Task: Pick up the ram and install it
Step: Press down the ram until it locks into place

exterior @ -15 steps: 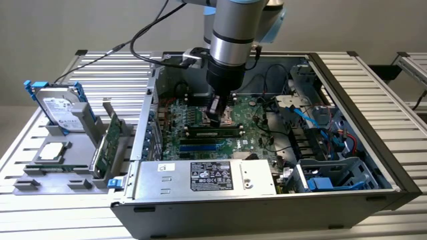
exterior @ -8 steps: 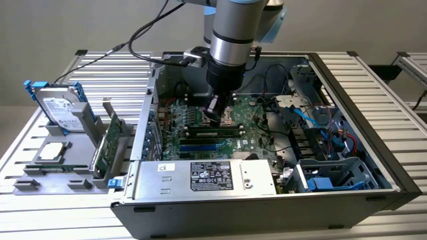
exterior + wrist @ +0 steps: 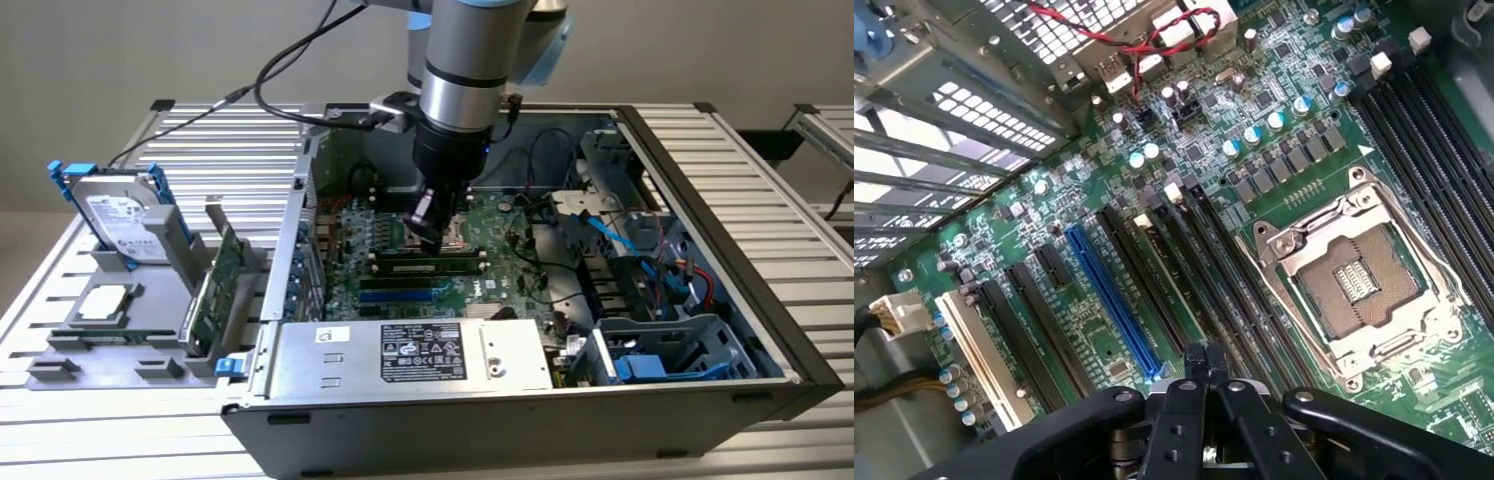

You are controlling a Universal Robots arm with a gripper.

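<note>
My gripper [image 3: 430, 232] is down inside the open computer case, just above the motherboard [image 3: 400, 225]. A long narrow stick with dark chips, which looks like the ram [image 3: 430, 266], stands along a memory slot right by the gripper tip. In the wrist view the gripper [image 3: 1199, 358] has its two black fingers pressed together with nothing between them. It hangs over the long black memory slots [image 3: 1229, 290] beside the open CPU socket [image 3: 1354, 285]. There I cannot tell the ram apart from the slots.
A grey holder [image 3: 94, 345] on the exterior view's left carries a silver hard drive [image 3: 120, 215] and a green expansion card [image 3: 220, 290]. Inside the case are the power supply [image 3: 414, 355], cables [image 3: 607, 235] and a blue expansion slot [image 3: 1112, 300].
</note>
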